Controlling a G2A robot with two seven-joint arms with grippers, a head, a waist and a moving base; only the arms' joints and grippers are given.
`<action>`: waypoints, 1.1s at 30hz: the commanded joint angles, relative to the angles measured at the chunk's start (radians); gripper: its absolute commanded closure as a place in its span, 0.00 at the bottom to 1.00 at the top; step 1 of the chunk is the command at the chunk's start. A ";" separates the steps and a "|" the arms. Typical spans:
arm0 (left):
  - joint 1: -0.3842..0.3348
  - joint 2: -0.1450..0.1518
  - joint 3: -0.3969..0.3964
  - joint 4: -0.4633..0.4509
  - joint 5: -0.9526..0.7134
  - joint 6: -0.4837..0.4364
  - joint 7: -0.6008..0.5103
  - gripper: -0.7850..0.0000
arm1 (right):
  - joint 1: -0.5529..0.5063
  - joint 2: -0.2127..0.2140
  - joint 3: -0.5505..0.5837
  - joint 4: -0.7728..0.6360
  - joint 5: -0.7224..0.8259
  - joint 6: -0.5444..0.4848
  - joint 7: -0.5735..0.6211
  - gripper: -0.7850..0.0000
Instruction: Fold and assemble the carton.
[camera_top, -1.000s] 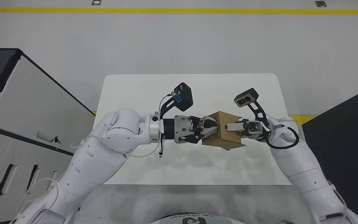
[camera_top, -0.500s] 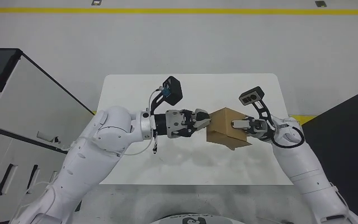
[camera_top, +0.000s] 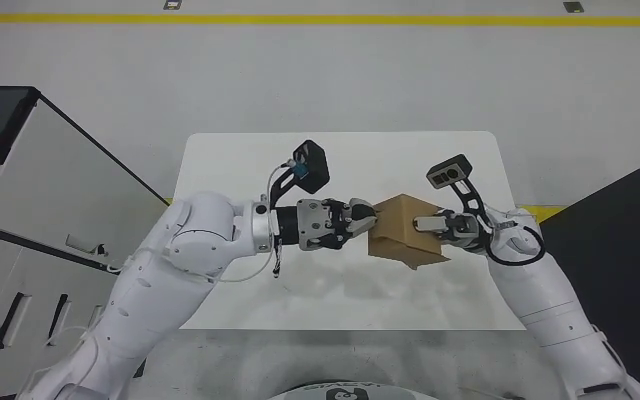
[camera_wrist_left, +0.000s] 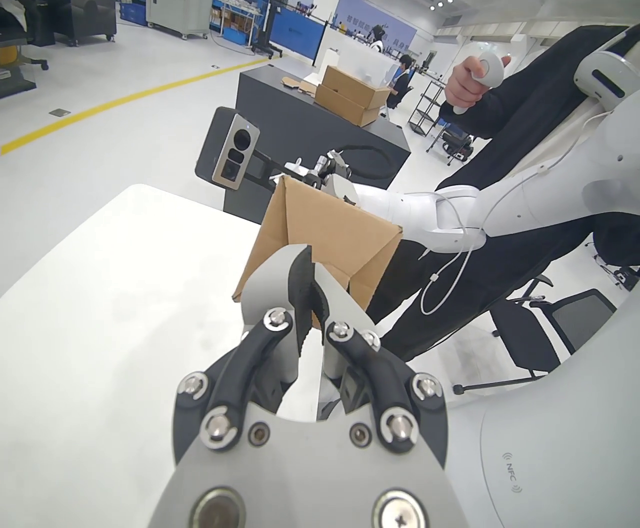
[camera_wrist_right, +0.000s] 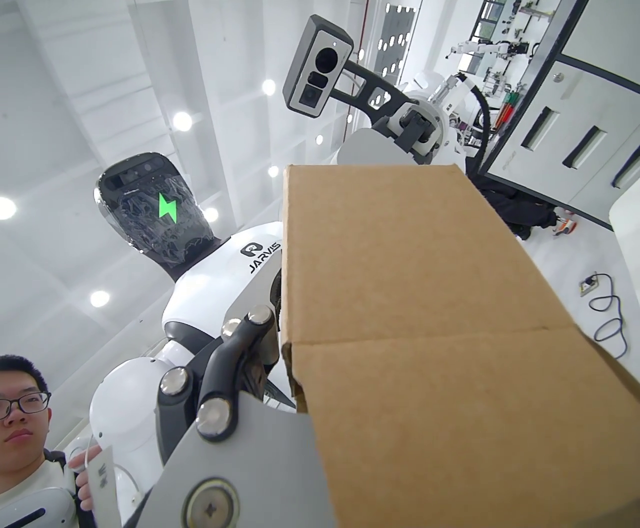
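Both arms have kept the carton (camera_top: 405, 228) in about the same place above the tabletop (camera_top: 240, 160), where it hangs pinched by the right gripper's (camera_top: 430, 224) fingers, the left gripper's (camera_top: 368, 213) fingers pressed together at its opposite end.

Top view looks straight down on the worktop (camera_top: 230, 170). Each wrist view sits close behind its gripper (left gripper (camera_wrist_left: 303, 257), right gripper (camera_top: 430, 222)), facing the shared carton (camera_top: 405, 228) ahead.
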 joint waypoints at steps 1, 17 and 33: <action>-0.006 -0.001 0.013 0.002 0.018 0.008 -0.008 1.00 | 0.001 0.001 -0.001 0.002 -0.007 0.000 0.000 1.00; -0.047 -0.016 0.087 0.029 0.035 0.017 -0.007 1.00 | 0.007 -0.001 -0.007 0.015 -0.024 0.000 0.000 1.00; -0.060 -0.020 0.101 0.039 0.023 0.021 -0.008 1.00 | 0.009 -0.001 -0.013 0.023 -0.022 0.000 0.000 1.00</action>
